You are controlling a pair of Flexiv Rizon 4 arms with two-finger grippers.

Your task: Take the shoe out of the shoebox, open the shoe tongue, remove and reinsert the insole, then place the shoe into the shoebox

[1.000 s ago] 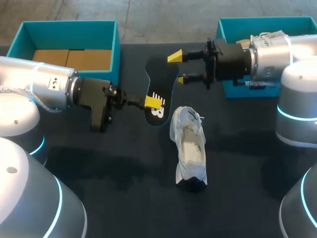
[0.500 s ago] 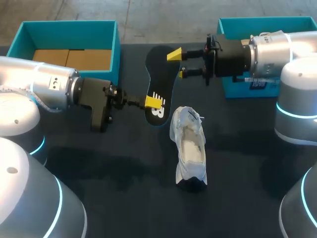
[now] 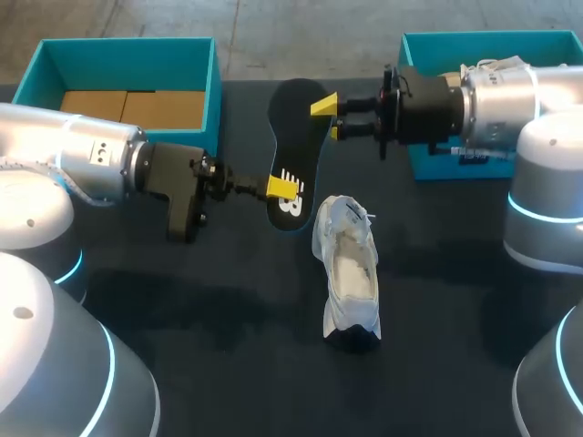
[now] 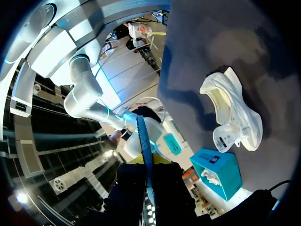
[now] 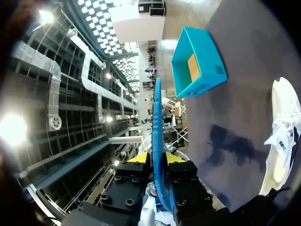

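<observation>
Left end effector (image 3: 283,187) is clamped on the heel end of the insole (image 3: 293,141). Right end effector (image 3: 329,117) is set astride the toe end. Its fingers are still closing around it, and contact is not clearly resolved. The shoe (image 3: 351,273) is laid on the counter (image 3: 219,309), just beside the insole. Step judged: insole removed, reinsertion pending. Next, the toe end must be aimed into the shoe opening.
</observation>
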